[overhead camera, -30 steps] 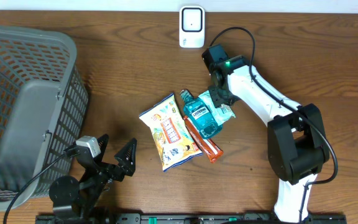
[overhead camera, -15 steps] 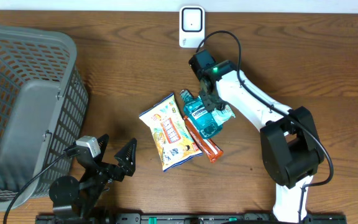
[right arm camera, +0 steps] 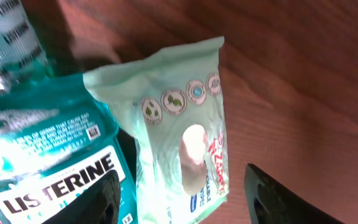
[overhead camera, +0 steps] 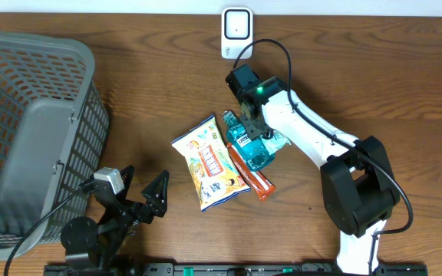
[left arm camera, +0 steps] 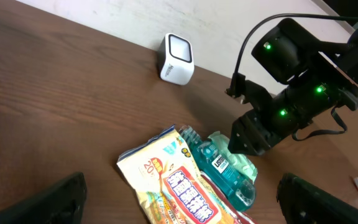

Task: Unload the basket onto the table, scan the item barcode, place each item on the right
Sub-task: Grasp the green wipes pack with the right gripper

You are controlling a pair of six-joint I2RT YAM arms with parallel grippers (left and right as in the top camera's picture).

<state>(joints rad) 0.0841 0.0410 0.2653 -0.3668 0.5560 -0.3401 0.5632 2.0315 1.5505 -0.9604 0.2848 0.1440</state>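
Observation:
A small heap of items lies mid-table: a yellow snack bag (overhead camera: 210, 162) (left arm camera: 166, 180), a teal Listerine bottle (overhead camera: 248, 140) (right arm camera: 42, 149), a red bar (overhead camera: 253, 178) and a pale green pouch (overhead camera: 278, 138) (right arm camera: 179, 137). The white scanner (overhead camera: 236, 32) (left arm camera: 176, 58) stands at the far edge. My right gripper (overhead camera: 253, 123) (right arm camera: 188, 202) hovers open over the heap. One of its fingers (right arm camera: 95, 202) is over the bottle's label, and the other is over bare wood right of the pouch. Open and holding nothing, my left gripper (overhead camera: 140, 192) (left arm camera: 179, 199) sits near the front edge, facing the heap.
A large grey mesh basket (overhead camera: 29, 138) fills the left side of the table. The right arm's black cable arcs above the heap toward the scanner. Bare wood lies around the heap and to the right.
My right gripper has swung left, from over the green pouch's right side to above the bottle and pouch. The items and the left arm have not moved.

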